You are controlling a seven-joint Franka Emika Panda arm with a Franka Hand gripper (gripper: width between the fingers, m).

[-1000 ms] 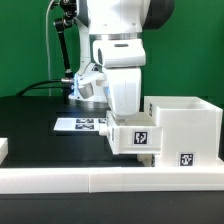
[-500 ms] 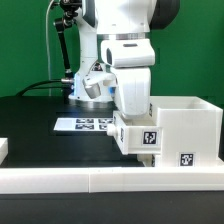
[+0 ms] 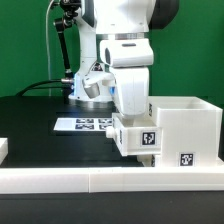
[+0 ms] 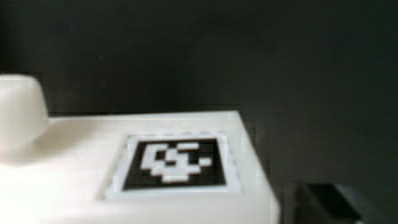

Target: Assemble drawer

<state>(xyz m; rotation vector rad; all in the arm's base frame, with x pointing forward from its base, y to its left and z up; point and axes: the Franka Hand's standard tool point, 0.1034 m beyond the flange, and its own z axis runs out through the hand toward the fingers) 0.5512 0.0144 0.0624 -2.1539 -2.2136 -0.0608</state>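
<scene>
White plastic tray (image 3: 137,137) is seen at the housing (image 3: 185,130) front; contents are hidden, and the tool's grip cannot be told.

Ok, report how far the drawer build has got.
Done: the housing stands against the rail. In hand: one tray sits partly in the housing's open side, sticking out, with the arm right above it; the gripper's state isn't visible. Left: pushing it home. A second tray shows below, already pushed in.

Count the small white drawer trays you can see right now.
2: small white plastic trays, one above the other, at the large white boxy housing, on its exterior-view left side.
</scene>
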